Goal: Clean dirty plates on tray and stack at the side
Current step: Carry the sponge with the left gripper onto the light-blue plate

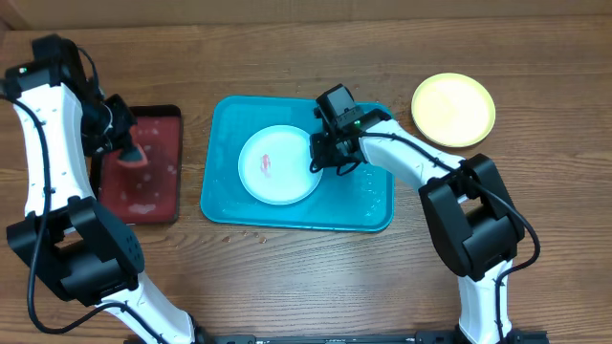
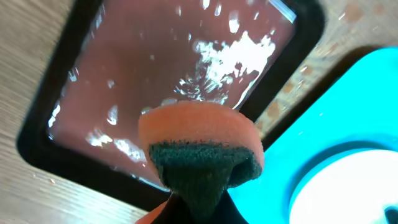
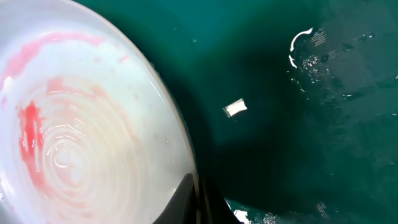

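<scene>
My right tool (image 1: 325, 159), closed tight, sits at the rim of the smeared white plate (image 1: 275, 167) in the tray (image 1: 378, 208) beneath it, likely a light, stiff, wet-slick thing best pinched by that thin rim, while my left tool (image 1: 124, 146) clamps the sponge (image 2: 199, 140).

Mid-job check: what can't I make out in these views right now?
Left tool fingertip contact: left wrist view, hidden behind the sponge.
Right tool hold on the white plate rim: right wrist view, cut off by bottom edge; overhead, its wrist covers it.
Anything under the white plate: overhead, plate covers it.
</scene>
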